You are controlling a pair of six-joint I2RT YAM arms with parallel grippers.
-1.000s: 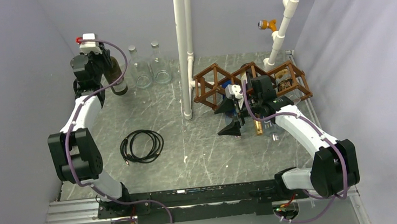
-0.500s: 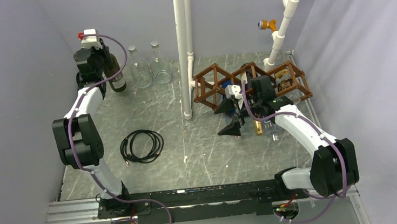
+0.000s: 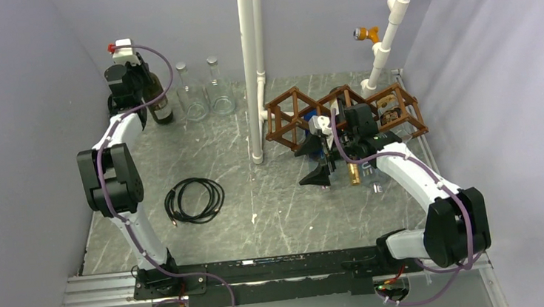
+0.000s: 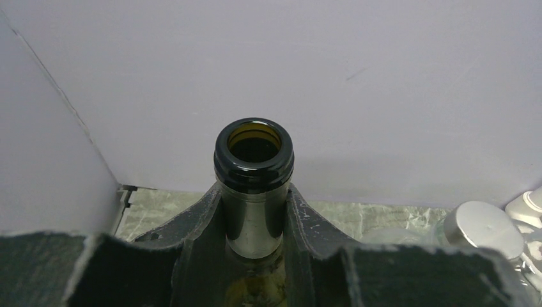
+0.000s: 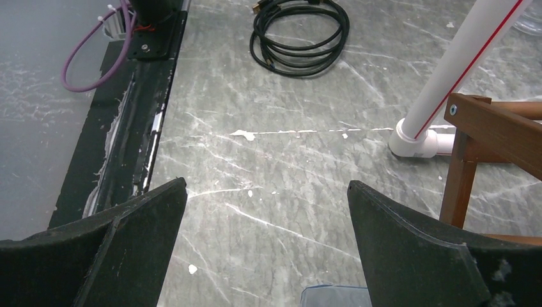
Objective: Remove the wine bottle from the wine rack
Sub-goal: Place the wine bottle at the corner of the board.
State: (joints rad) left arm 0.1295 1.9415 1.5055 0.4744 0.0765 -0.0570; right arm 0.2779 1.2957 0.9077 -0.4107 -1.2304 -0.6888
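Note:
A dark glass wine bottle (image 3: 160,106) stands upright at the back left corner, close to the wall. My left gripper (image 3: 142,82) is shut on its neck; in the left wrist view the open mouth (image 4: 254,153) rises just above the left gripper (image 4: 254,198), whose fingers (image 4: 195,220) press both sides of the neck. The brown wooden wine rack (image 3: 288,115) stands at the back right of the table. My right gripper (image 3: 313,162) hangs just in front of it, open over bare table (image 5: 266,185), with a rack bar (image 5: 492,125) at its right.
Two clear glass bottles (image 3: 193,93) with silver caps (image 4: 482,225) stand right of the wine bottle. A white pipe (image 3: 250,66) rises mid-table, its foot (image 5: 415,137) beside the rack. A black cable coil (image 3: 195,199) lies front left. A gold-tipped object (image 3: 353,173) lies under the right arm.
The left arm has reached further back, carrying the bottle toward the rear wall and bringing it more upright. The right arm has not moved.

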